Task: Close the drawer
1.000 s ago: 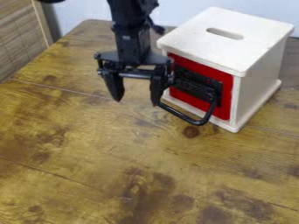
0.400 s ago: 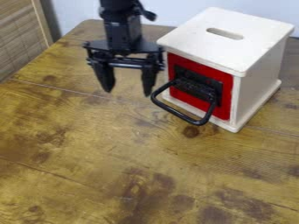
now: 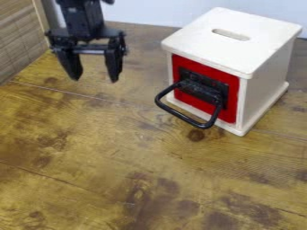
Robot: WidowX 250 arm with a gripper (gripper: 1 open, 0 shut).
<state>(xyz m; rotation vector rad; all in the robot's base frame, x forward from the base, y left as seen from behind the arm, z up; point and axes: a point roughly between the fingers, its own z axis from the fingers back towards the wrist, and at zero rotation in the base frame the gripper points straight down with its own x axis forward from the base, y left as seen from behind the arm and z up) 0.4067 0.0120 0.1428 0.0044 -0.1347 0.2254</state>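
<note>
Judging the drawer (image 3: 200,88) flush and closed, I see my gripper (image 3: 92,68) released near the table's (image 3: 108,171) far-left corner.

Drawer (image 3: 204,88) red-fronted, black loop handle (image 3: 188,108) projecting, seated in pale wooden box (image 3: 234,49). Gripper (image 3: 92,70) left of box, well apart, jaws spread, pointing down above wooden table (image 3: 108,171).
</note>
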